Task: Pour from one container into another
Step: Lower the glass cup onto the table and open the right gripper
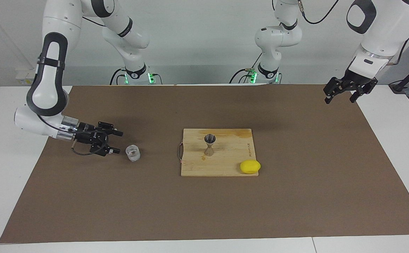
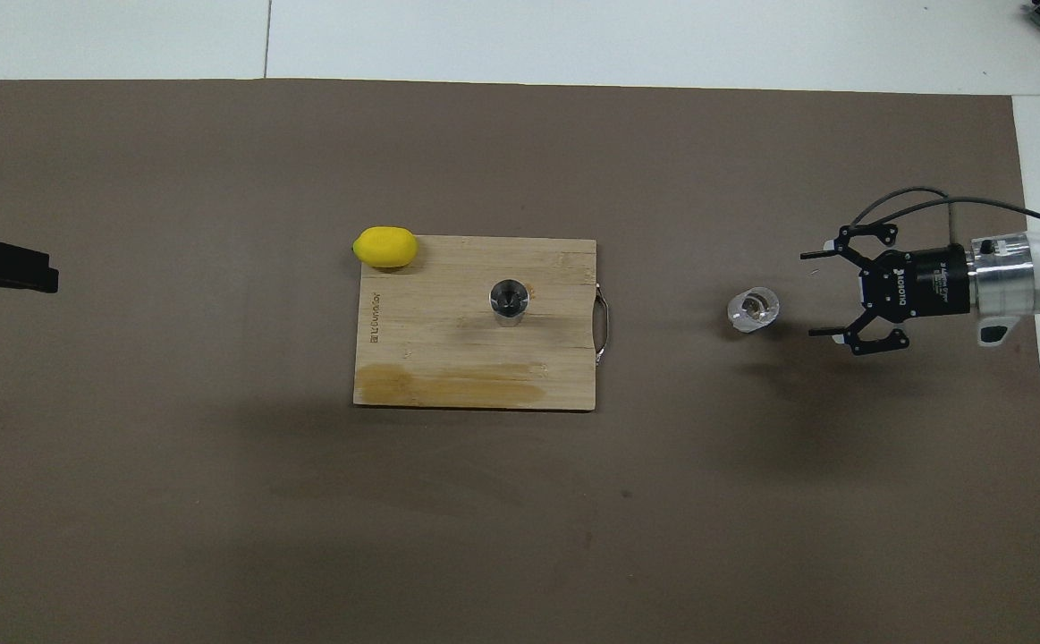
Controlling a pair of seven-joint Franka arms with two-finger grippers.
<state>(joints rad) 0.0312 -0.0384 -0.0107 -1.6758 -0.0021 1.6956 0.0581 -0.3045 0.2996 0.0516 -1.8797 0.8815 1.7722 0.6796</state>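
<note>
Brown matting [image 1: 295,196] covers the white table [image 1: 0,140] under a pale wall, and I count one wooden cutting board [image 1: 225,165], one metal jigger [image 1: 209,144] upright on it, one lemon [image 1: 250,166] at its corner and one clear glass cup [image 1: 133,153] upright on the mat toward the right arm's end. My right gripper [image 1: 115,142] is rising and backing away from the cup with fingers spread, not touching it. My left gripper [image 1: 340,95] waits over the mat's left side, fingers apart; overhead shows only its dark tip [image 2: 1,266], cut off at the edge, and I can't make out what the cup holds.
</note>
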